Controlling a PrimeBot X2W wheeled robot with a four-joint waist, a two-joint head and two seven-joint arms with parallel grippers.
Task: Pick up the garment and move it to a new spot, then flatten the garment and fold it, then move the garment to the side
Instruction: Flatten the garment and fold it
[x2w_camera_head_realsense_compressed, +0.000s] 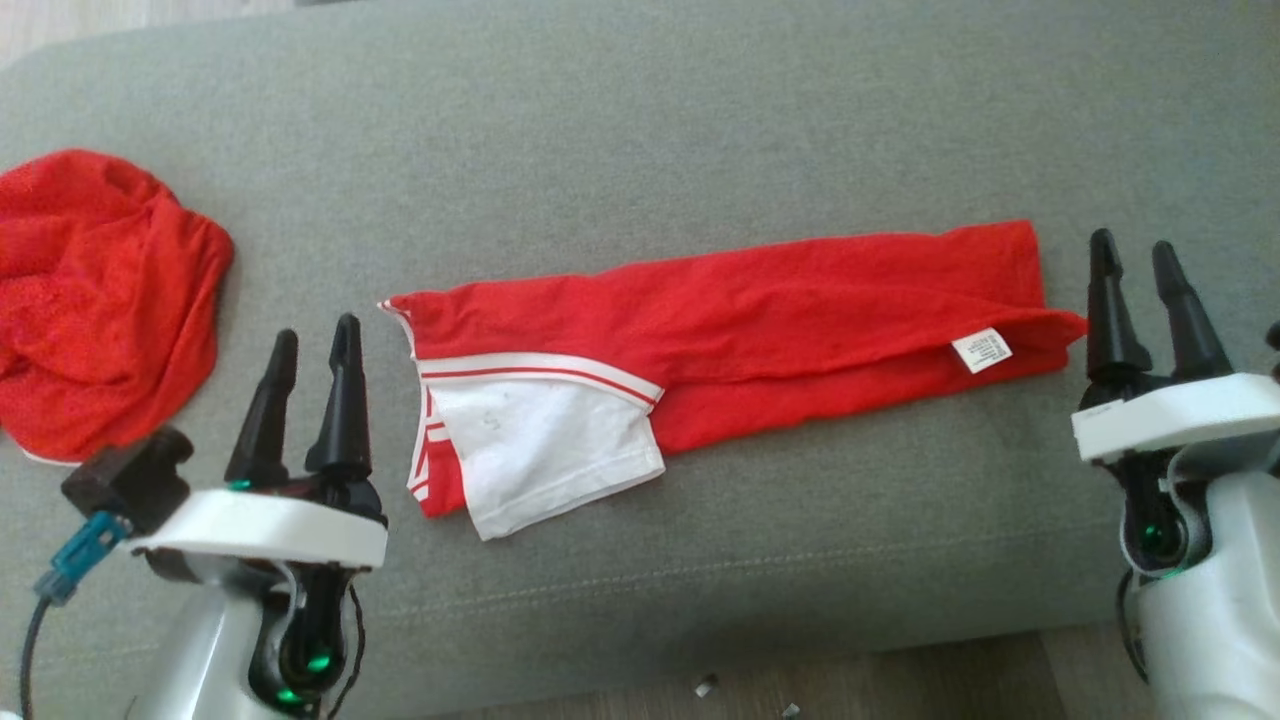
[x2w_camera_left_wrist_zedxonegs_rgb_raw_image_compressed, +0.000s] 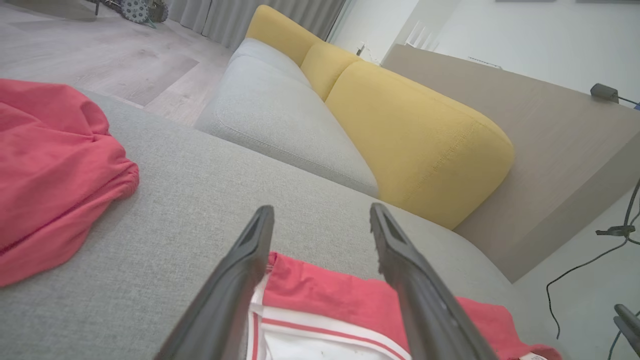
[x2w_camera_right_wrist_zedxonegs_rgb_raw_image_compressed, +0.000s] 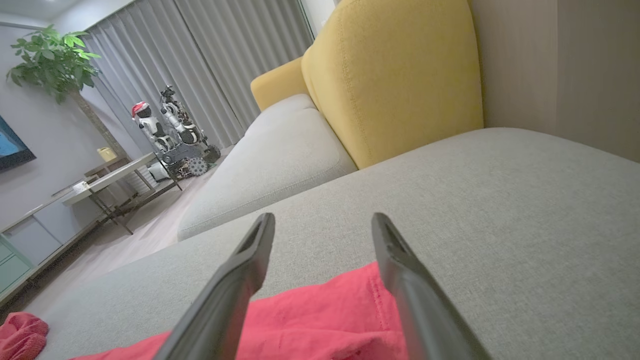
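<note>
The folded red-and-white fabric garment (x2w_camera_head_realsense_compressed: 720, 330) lies as a long strip across the middle of the grey fabric sofa cushion (x2w_camera_head_realsense_compressed: 640, 120). My left tool (x2w_camera_head_realsense_compressed: 318, 328), spread and empty, hovers just beside its white end; my right tool (x2w_camera_head_realsense_compressed: 1133, 241), likewise spread, beside its red end. A crumpled red cloth (x2w_camera_head_realsense_compressed: 95, 300) lies far left.

White wrists (x2w_camera_head_realsense_compressed: 260, 525) bear tapered black fingers (x2w_camera_head_realsense_compressed: 343, 400).

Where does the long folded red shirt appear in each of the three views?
Head view: folded shirt lies across the middle.
Left wrist view: folded shirt at bottom centre, striped end.
Right wrist view: folded shirt at bottom centre, plain red end.
Shared landmark: crumpled red cloth, left in all views.
</note>
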